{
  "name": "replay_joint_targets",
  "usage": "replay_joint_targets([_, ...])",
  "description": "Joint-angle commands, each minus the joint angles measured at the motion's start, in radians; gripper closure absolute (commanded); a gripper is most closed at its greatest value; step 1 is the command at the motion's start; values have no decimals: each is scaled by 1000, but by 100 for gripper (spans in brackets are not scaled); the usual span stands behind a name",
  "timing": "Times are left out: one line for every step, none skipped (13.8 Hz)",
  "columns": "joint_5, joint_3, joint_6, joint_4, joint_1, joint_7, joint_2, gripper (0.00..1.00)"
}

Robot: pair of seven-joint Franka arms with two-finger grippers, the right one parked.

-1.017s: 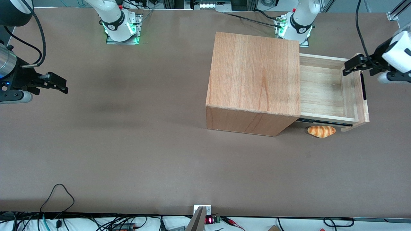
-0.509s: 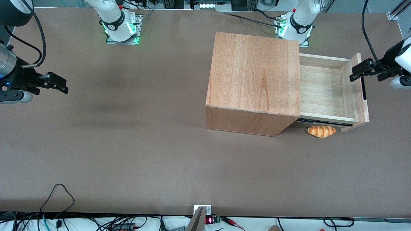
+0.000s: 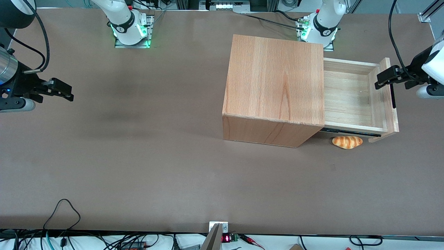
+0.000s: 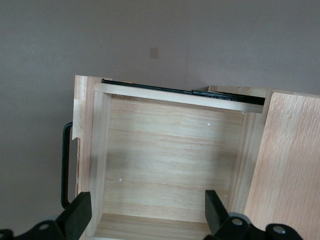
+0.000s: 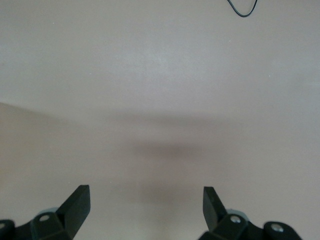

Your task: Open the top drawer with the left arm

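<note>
At centre right of the front frame the plain wooden cabinet (image 3: 274,90) stands on the brown desk (image 3: 138,166). Just right of it, the top drawer (image 3: 359,95) is pulled well out, its pale plank floor bare, its black handle (image 3: 392,93) on the outer face of the front panel. Below the drawer's black side rail, a small bread roll (image 3: 347,142) lies on the desk. At the right edge the left arm (image 3: 432,66) holds its gripper (image 3: 385,76) above the front panel, jaws wide apart, grasping nothing
</note>
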Motion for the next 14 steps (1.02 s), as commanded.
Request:
replay_joint_targets([25,-5,-4,49,-7,2,25,0])
replay_joint_targets([25,-5,22,87,-6,1,65,0])
replay_joint_targets([38,-7,55,124,-7,1,91,0])
replay_joint_targets([61,-10,81,147,-10,4,117,0])
replay_joint_targets([57,-7,97,170,-12,12,139,0])
replay_joint_targets([28,-4,99,178,-3,21,150,0])
replay_joint_targets([13,-4,94,170,-3,22,150,0])
replay_joint_targets([12,-7,74,166,-7,15,144,0])
replay_joint_targets([28,-11,22,169,-18,16,147,0])
replay_joint_targets([64,-11,-1,170,-47,18,153,0])
replay_joint_targets([125,-8,0,169,-74,28,153,0])
replay_joint_targets([149,-7,7,170,-100,30,156,0])
replay_joint_targets([141,-8,11,170,-110,21,163,0])
replay_joint_targets([123,-8,20,170,-110,21,168,0])
